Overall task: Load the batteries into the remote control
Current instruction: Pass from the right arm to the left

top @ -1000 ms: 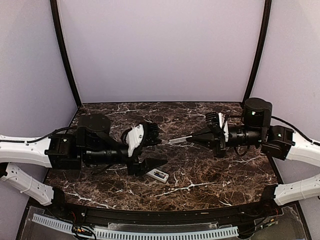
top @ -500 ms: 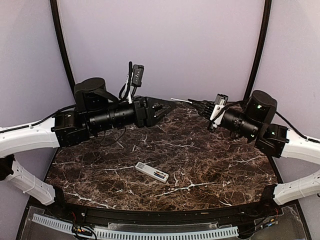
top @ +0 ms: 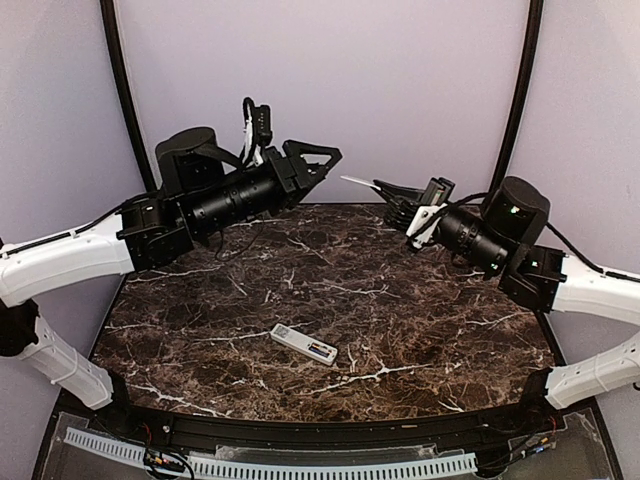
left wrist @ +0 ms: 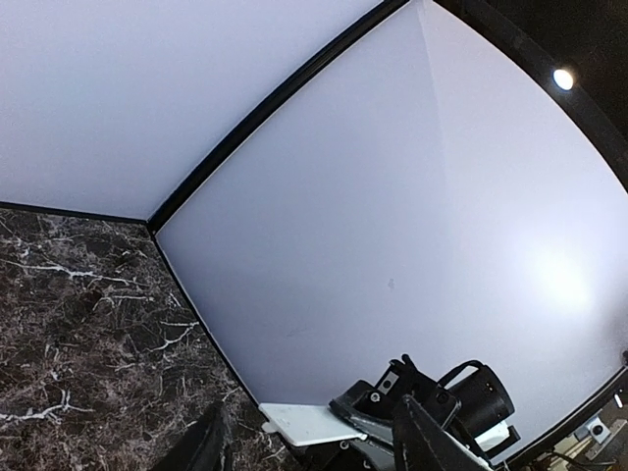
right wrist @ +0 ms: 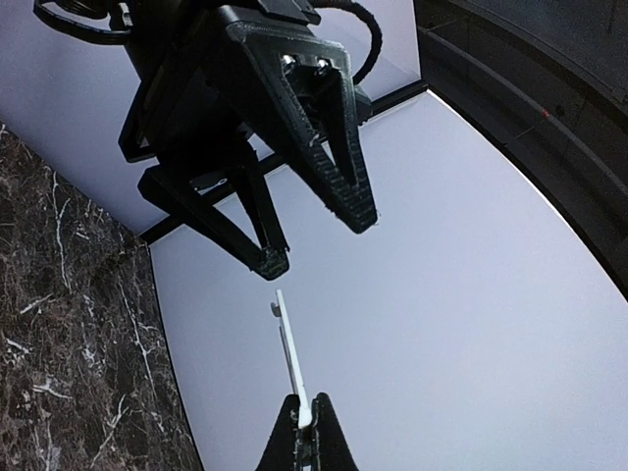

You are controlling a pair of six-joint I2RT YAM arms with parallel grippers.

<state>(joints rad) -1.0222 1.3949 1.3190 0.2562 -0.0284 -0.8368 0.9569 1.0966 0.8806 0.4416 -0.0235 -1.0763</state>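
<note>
You see a dark marble tabletop with white veins, closed in at the back and sides by a pale lavender backdrop. Two black straight poles run up the backdrop's corners. A slotted white rail lies along the near edge. A thin white sliver sits in the air above the tabletop's far part. From the left wrist you catch a small bright lamp overhead.

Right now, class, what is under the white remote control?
Only the dark marble tabletop, on which the remote control lies flat. Its underside is hidden, but the open battery recess can be seen on top.
</note>
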